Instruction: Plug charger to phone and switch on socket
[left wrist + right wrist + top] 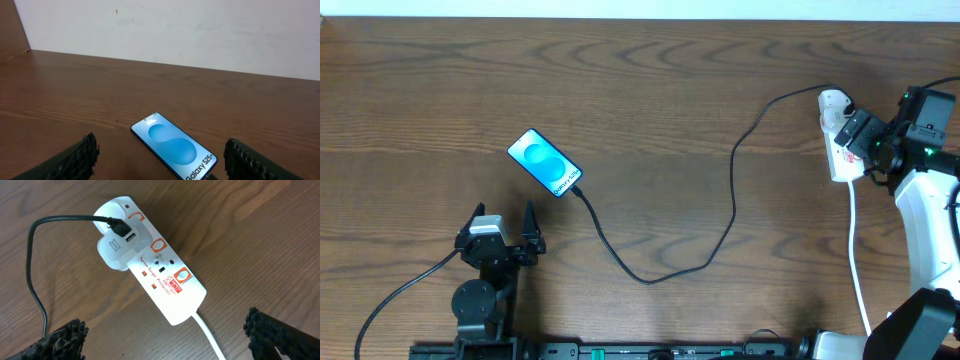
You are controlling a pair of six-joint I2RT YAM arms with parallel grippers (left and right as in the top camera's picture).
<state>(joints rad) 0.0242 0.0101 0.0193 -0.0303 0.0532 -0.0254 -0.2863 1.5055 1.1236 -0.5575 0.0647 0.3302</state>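
Where the surface (pixel 420 80) reaches the overhead frame's upper right, socket (pixel 838 140) lies under right hand (pixel 167 332) — fingers apart, empty. Left hand (pixel 503 222), lower left, likewise. Phone (pixel 545 163) left of centre; charger (pixel 65 217) looks seated. Press the small orange-rimmed white switch (pixel 162 270) squarely — clear of the adapter (pixel 116 250).

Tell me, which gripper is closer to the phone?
Left. The left gripper sits just short of the phone; the right gripper hangs over the socket, far across the table.
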